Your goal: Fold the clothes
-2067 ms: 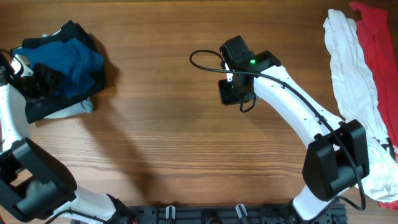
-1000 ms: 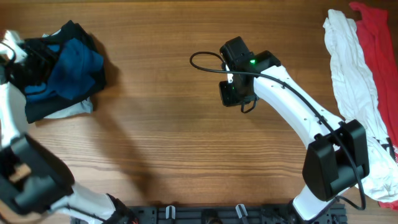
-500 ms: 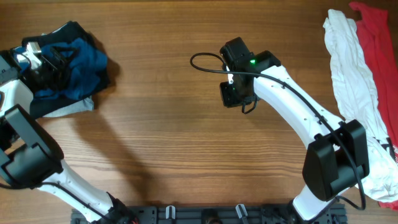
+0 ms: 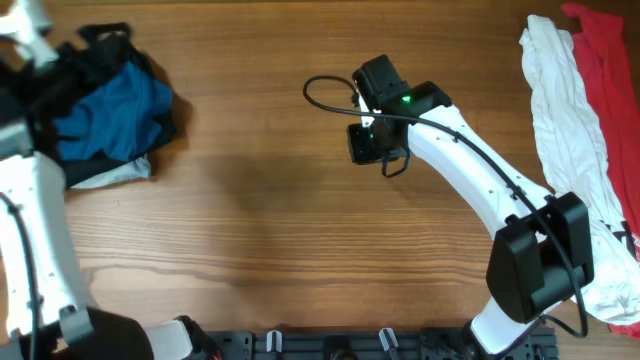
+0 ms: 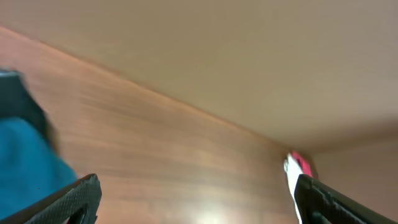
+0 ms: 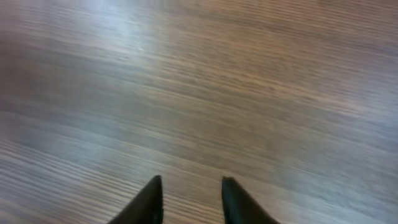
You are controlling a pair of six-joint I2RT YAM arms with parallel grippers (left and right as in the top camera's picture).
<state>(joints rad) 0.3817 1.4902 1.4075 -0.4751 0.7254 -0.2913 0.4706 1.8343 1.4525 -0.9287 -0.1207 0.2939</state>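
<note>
Clothes lie in two heaps: a blue shirt [image 4: 115, 115] bundled with black and white pieces at the far-left edge of the desk [image 4: 250, 230], and a white garment [image 4: 560, 110] beside a red garment [image 4: 610, 90] along the right. Left jaws are spread wide high above the desk. Right jaws stand slightly apart over mid-desk, pinching nothing.

No legible text or labels anywhere

Crumpled blue shirt [image 4: 120, 110] (far left)
</note>
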